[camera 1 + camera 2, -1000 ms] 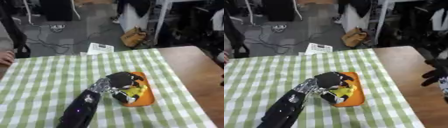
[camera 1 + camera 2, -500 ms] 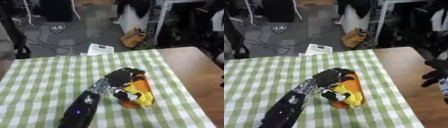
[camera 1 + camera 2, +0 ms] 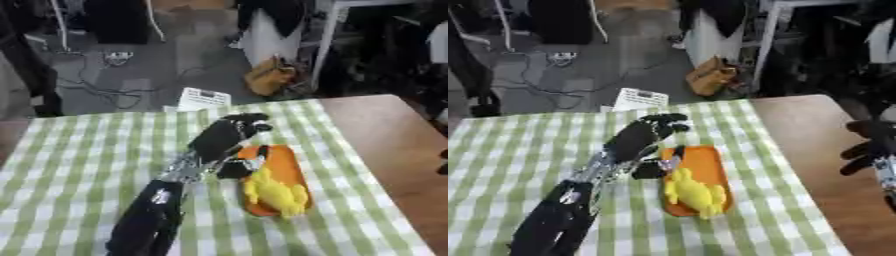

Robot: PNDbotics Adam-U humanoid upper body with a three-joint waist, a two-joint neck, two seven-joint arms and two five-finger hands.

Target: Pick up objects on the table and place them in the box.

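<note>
A yellow soft toy (image 3: 276, 190) lies in a shallow orange tray (image 3: 282, 162) on the green checked tablecloth (image 3: 79, 155). My left hand (image 3: 225, 139) hovers over the tray's far left corner with its fingers straightened and nothing in them; its thumb points to the right over the tray. The left forearm (image 3: 149, 222) runs down to the lower edge. At the right edge of the right eye view my right hand (image 3: 871, 145) hovers over the bare wooden table top, its fingers relaxed and empty.
The cloth ends at the right, where bare brown wood (image 3: 394, 145) shows. A white paper sheet (image 3: 203, 98) hangs at the table's far edge. Beyond it are floor cables, an orange bag (image 3: 268, 76) and dark furniture.
My left hand has let go of the yellow toy, opened and lifted up and away from it. The toy now lies in the orange tray. The right hand has stayed put.
</note>
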